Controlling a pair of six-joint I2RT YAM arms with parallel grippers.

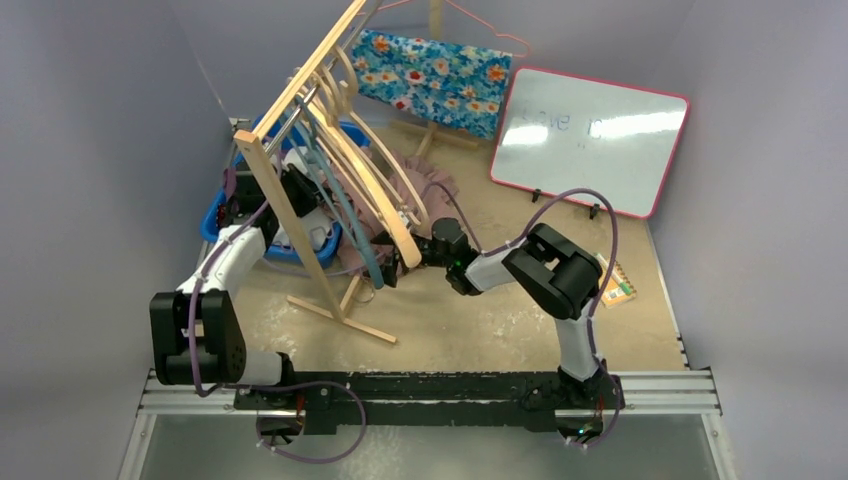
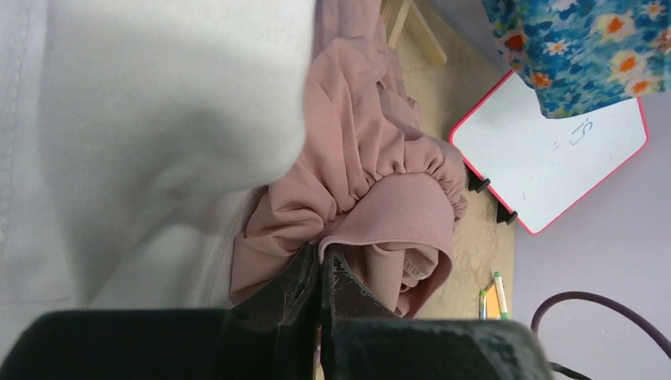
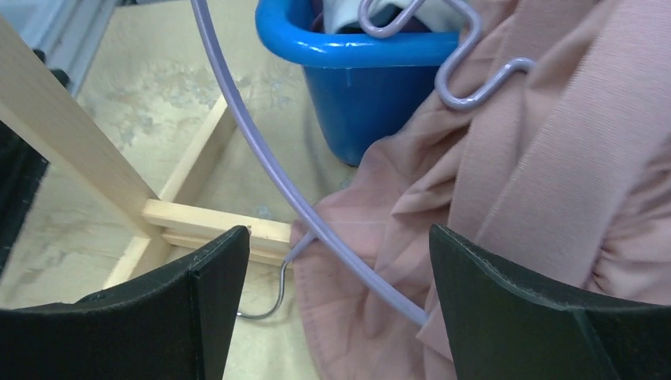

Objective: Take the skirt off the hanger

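Note:
The pink skirt (image 2: 372,158) hangs bunched below the tilted wooden rack (image 1: 300,95), and my left gripper (image 2: 323,252) is shut on a fold of its hem. In the top view the left gripper (image 1: 305,195) sits among the hangers by the basket. The skirt (image 3: 538,158) is draped over a lavender hanger (image 3: 261,150), whose metal hook rests on the table. My right gripper (image 3: 338,237) is open, with the hanger's bar and skirt cloth passing between its fingers without touching them. From above, the right gripper (image 1: 392,268) is at the rack's foot.
A blue basket (image 3: 372,87) with white laundry stands just left of the skirt. Several wooden hangers (image 1: 370,170) hang on the rack. A floral cloth (image 1: 430,75) hangs at the back, and a whiteboard (image 1: 590,140) leans at the right. Markers (image 1: 615,285) lie near the right arm.

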